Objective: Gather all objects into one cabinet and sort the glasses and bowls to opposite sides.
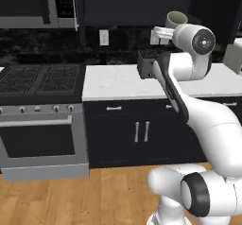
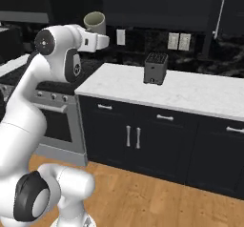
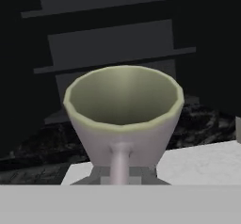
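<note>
Holding the grey mug (image 3: 123,117) up in the air, I have it upright with its mouth open to the ceiling and its handle turned back toward me. It sits right at my gripper (image 1: 166,30), above the white counter (image 1: 118,82) and higher than the toaster (image 2: 155,68) that stands on it. My jaws seem to be pinching the mug low down, by the handle (the mug's own body hides the fingertips, so I judge this from it staying aloft).

The move ahead turns on height and direction: the mug's long axis is vertical, and I judge it must stay so as it goes up and forward to the dark wall cabinet (image 3: 117,35) behind it, whose shelves show as pale horizontal edges. From the right base view, a tall door with a long silver handle (image 2: 219,11) hangs well to the toaster's right. There is free air all round the mug; the shelf edges are the nearest things to clip.
</note>
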